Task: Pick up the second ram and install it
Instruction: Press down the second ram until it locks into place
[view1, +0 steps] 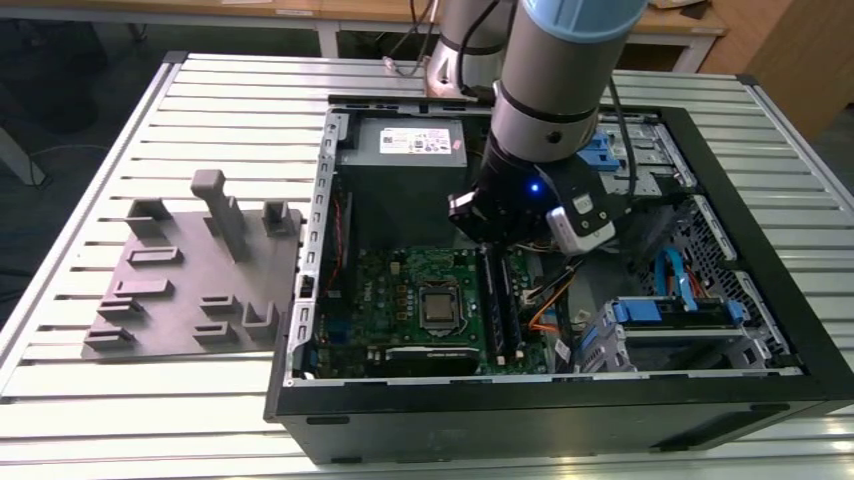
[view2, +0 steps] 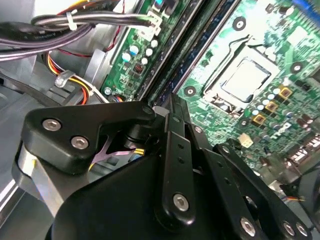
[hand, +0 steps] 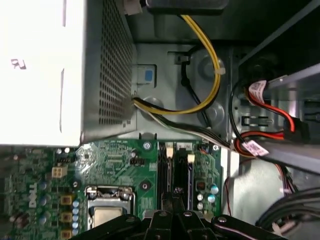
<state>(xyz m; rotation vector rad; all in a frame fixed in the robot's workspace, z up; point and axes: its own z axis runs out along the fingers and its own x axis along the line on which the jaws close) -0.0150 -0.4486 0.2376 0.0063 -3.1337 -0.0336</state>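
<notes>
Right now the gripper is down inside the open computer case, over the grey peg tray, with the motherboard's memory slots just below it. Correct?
Not quite. In the exterior view the gripper is over the motherboard inside the case; the grey peg tray sits outside on the table, untouched.

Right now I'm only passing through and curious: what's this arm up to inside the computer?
The arm has its gripper down inside the open PC case, right over the memory slots beside the processor socket on the motherboard. It is working on the second ram, which sits along a slot next to another stick. The pictures don't settle whether it is fully seated. The grey tray lies outside the case, on the exterior view's left.
</notes>
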